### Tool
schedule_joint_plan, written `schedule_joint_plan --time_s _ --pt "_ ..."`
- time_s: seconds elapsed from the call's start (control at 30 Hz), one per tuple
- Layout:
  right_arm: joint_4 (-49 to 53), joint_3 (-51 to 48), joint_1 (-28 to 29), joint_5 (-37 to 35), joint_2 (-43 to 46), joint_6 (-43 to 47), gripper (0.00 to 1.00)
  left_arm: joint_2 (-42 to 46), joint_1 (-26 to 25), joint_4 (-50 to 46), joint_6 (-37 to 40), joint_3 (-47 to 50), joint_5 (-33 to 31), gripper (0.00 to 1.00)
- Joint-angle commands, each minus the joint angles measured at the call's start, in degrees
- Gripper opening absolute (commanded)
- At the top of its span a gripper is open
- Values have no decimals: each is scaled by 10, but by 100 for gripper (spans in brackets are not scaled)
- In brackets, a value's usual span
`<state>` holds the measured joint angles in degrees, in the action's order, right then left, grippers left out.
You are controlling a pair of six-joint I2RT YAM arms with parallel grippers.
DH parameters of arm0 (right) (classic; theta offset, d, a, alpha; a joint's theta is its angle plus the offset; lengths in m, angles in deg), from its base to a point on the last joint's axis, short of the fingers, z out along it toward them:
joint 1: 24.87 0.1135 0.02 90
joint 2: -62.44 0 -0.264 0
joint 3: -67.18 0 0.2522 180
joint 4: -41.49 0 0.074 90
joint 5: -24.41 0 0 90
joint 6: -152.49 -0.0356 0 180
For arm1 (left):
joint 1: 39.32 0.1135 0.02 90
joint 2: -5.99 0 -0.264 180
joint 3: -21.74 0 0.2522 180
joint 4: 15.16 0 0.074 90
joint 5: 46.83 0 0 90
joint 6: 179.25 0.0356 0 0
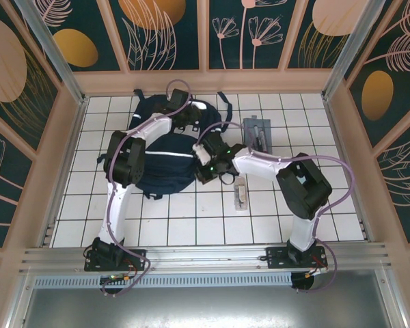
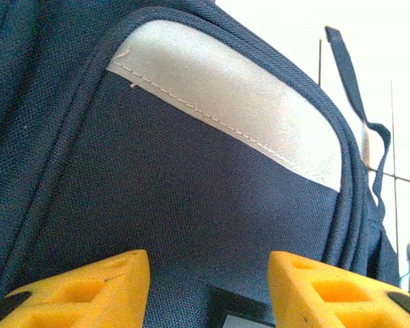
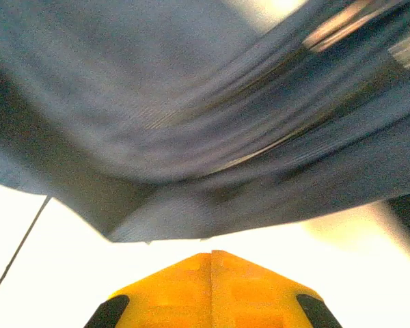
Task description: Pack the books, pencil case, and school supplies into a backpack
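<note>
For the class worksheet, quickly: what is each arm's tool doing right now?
Left tool: open, right at the backpack, nothing visibly held.
Right tool: closed, nothing visibly held.

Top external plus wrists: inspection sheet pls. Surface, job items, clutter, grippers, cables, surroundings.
Surface: white tiled table.
Job's things: navy backpack lying centre-left; grey pencil case to its right; clear supplies packet on the tiles, apart from both.
Clutter: nothing seen.
Grippers: left gripper jaws apart over the backpack's front; right gripper shut at the backpack's edge, grip on fabric unclear.
Cables: purple cables in loose loops.
Surroundings: floral wall panels, metal rail.
</note>
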<state>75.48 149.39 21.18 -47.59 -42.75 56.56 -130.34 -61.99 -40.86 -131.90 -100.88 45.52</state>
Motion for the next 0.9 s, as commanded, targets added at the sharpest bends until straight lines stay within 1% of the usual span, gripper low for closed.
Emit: schedule_joint_plan --time_s 0.0,0.07,0.1,0.17,0.23,0.3,0.37,0.4,0.47,0.53,0.63,0.73,0.8,0.87 --pt "44 -27 48 65 33 -22 0 -82 17 -40 -26 12 9 50" --pt "34 -52 60 72 46 -40 0 -87 22 -41 -29 2 10 50" --pt "30 -67 59 54 51 -51 0 -88 25 -43 -29 -1 12 50" --pt "29 -88 44 29 58 -66 0 -85 28 -45 -27 -2 15 50" --pt "9 -103 20 39 72 -78 0 -72 28 -43 -20 4 16 50" --pt "-6 -102 2 26 92 -85 0 -54 28 -38 -16 15 23 52" --pt "-4 -87 -21 -2 111 -87 0 -28 28 -29 -13 27 34 58" --pt "-1 -79 -34 -13 117 -87 5 -15 28 -25 -11 33 39 61" --pt "2 -58 -66 -30 124 -91 18 19 28 -15 -7 44 52 65" --pt "2 -37 -90 -44 122 -89 22 53 28 -10 -1 53 55 68" --pt "4 8 -112 -70 103 -91 26 105 28 -15 27 69 45 68" --pt "2 61 -115 -95 65 -99 27 162 28 -20 59 108 9 70" --pt "-13 88 -114 -87 38 -101 27 197 28 -21 74 138 6 72" --pt "-26 113 -114 -85 10 -101 27 232 28 -19 78 177 16 72"
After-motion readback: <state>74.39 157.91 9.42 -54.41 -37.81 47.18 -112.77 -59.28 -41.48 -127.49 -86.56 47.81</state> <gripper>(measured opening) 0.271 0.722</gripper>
